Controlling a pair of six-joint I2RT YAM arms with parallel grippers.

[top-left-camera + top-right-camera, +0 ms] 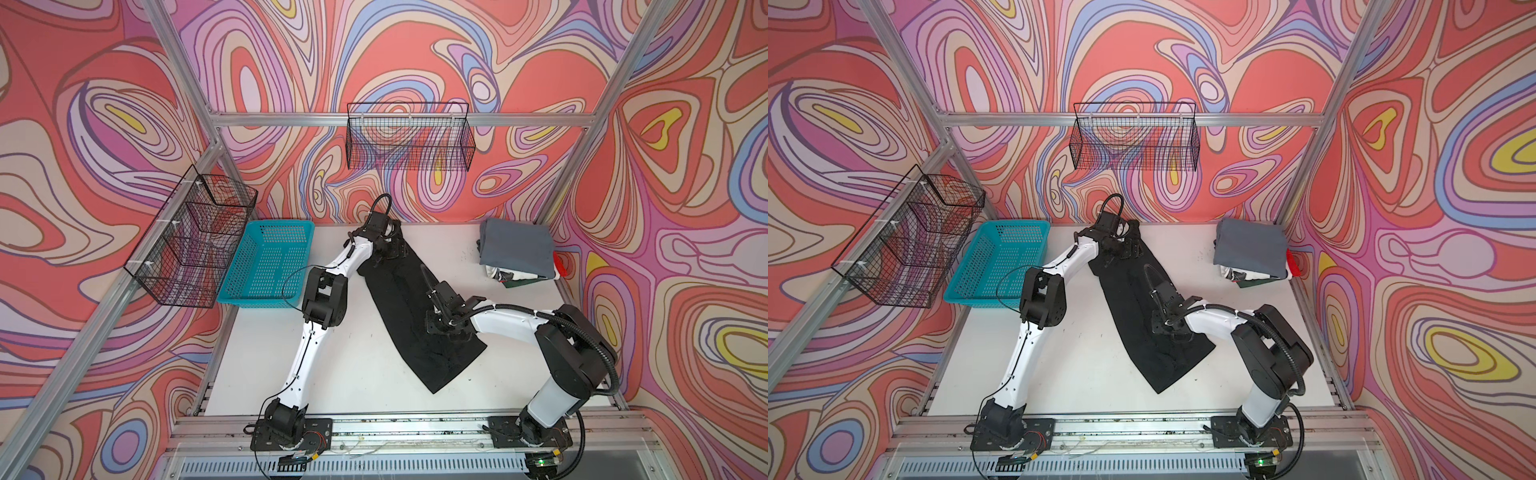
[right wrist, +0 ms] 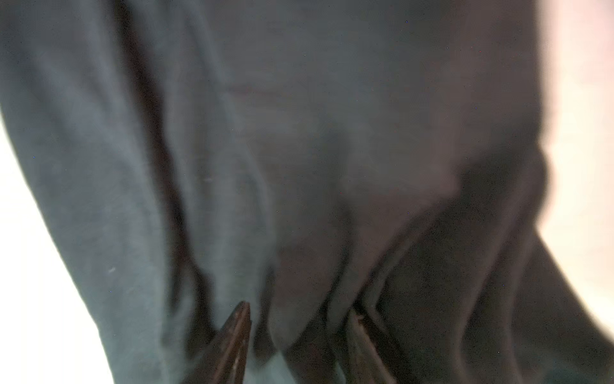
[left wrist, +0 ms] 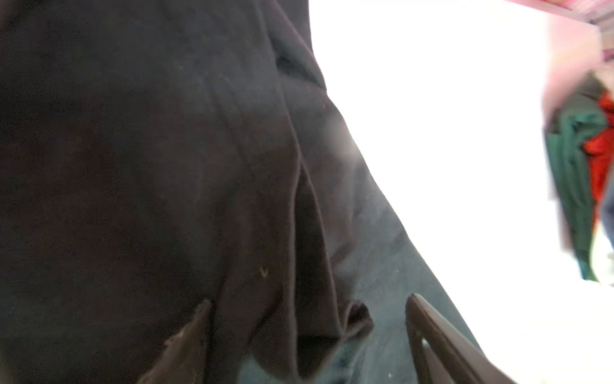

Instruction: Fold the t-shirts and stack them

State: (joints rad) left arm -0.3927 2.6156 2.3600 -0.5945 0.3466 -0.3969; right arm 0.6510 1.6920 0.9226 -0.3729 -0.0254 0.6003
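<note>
Black t-shirt (image 1: 395,299), folded into a long strip, lies slantwise on the white table (image 1: 332,353). My left gripper (image 3: 309,299) gapes over its far end; my right gripper (image 2: 299,309) straddles a ridge, grip unclear. It looks soft, limp: I'd pinch the ends

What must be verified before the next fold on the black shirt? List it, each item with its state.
1. black t-shirt lies as a long narrow strip: ok.
2. left gripper open at the strip's far end: ok.
3. right gripper holding the fold between its fingers: cannot tell.
4. table bare between the strip and the grey t-shirt: ok.
5. lower shirts squared up under the grey one: not ok, edges poke out.
</note>
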